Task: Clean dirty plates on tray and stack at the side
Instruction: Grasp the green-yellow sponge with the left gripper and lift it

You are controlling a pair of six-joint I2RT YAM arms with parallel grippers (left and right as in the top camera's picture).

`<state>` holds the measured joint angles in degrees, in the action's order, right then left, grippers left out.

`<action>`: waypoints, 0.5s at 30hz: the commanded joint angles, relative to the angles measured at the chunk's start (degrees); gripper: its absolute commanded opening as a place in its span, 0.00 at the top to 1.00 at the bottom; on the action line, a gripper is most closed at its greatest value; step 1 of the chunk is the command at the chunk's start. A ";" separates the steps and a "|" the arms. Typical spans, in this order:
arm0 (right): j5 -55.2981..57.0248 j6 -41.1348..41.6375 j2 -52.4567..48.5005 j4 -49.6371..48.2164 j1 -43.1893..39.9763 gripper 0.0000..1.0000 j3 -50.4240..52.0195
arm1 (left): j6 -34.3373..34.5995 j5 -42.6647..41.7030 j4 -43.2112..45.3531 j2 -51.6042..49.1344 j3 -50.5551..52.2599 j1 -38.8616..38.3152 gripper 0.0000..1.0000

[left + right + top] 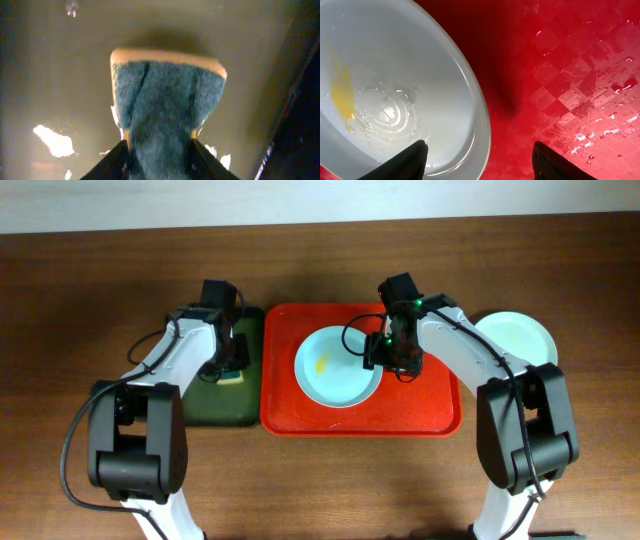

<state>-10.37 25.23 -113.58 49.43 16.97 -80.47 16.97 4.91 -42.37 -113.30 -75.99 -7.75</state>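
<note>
**Sponge in one claw, plate rim lined up in the other**

So here's where I'm at. The red tray [440, 415] sits mid-counter with one pale blue plate [335, 375] on it, and there's a yellow smear [321, 364] left of the plate's centre. That one's definitely not clean.

My left claw [158, 147] is over the green tray [210, 410], which is just left of the red one. It's pinching the sponge [167, 100], and you can see the scrubby side bunching up between the fingers.

My right claw [479, 147] is spread wide and straddling the plate's right rim. One finger is over the inside of the plate, the other over bare tray. It's not gripping anything yet.

Another pale plate [520, 335] is already off the tray, toward the right edge of the counter [60, 300]. My right arm hides part of it, so I can't tell if it's one plate or a stack.

My read is I'm in the setup for scrubbing this plate. Next I'd close the right claw on the rim to steady it, then bring the sponge across from the green tray onto the smear. The surfaces look wet, so I'd guess the plate could slide if the grip is sloppy.
</note>
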 commanded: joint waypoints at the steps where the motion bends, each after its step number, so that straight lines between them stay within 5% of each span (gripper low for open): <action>1: 0.52 -0.35 -0.15 0.02 0.28 0.32 -0.70 | 0.35 -0.61 1.33 -0.28 2.08 0.09 0.81; 4: 0.52 -0.35 -0.15 0.00 0.28 0.32 -0.70 | 0.07 -0.59 1.29 -0.17 1.25 0.11 1.00; 11: 0.52 -0.33 -0.15 0.24 0.28 0.22 0.11 | -3.85 -0.59 -6.86 1.97 -7.04 3.02 1.00; 12: 0.52 -0.33 -0.15 0.26 0.28 0.25 0.33 | -4.02 -0.59 -6.78 3.02 -7.23 3.17 1.00; 15: 0.52 -0.33 -0.15 0.22 0.35 0.62 1.27 | -5.14 -0.57 -5.53 6.21 -7.23 3.17 1.00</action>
<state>-10.37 25.02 -113.58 49.65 16.97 -80.44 13.74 4.51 -48.60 -111.33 -81.73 -4.58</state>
